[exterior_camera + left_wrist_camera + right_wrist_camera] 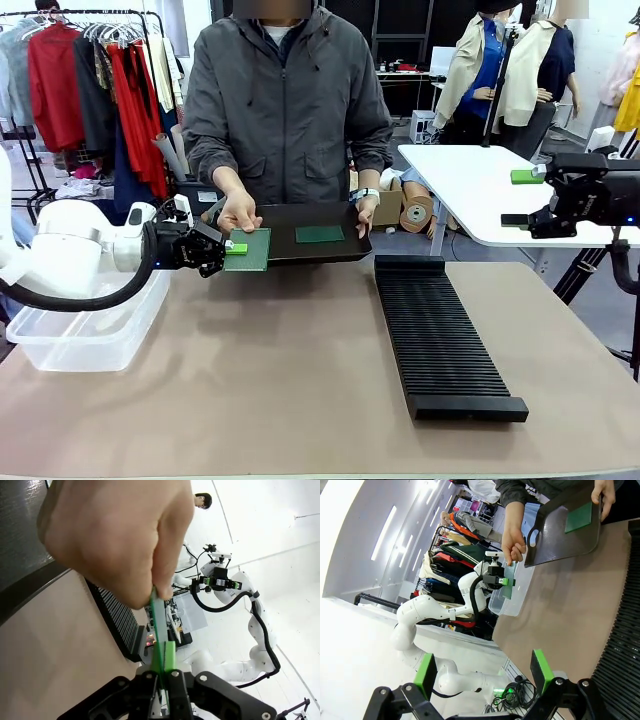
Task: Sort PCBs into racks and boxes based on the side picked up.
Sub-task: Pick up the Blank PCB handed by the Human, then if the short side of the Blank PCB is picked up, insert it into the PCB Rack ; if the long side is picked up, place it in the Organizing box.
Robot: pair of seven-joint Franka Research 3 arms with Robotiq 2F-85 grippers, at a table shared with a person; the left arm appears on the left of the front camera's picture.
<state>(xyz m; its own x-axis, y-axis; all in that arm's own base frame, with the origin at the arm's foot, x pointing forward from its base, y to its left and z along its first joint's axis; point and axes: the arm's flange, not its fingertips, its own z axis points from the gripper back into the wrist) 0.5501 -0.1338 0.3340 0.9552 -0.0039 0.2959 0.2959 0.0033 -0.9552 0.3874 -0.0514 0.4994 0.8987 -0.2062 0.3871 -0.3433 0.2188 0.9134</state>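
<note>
one pcb (252, 252), edge-on at the wrist, clamped in left hand (232, 248).

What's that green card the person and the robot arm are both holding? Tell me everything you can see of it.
It is a PCB, a thin, flat green rectangle, its upward face light green with a fine pattern. Seen edge-on from the left wrist it is very slim. It is held in the air above the table, by the left end of the black tray. The person's hand pinches its far edge, and the left gripper is shut on its left edge.
</note>
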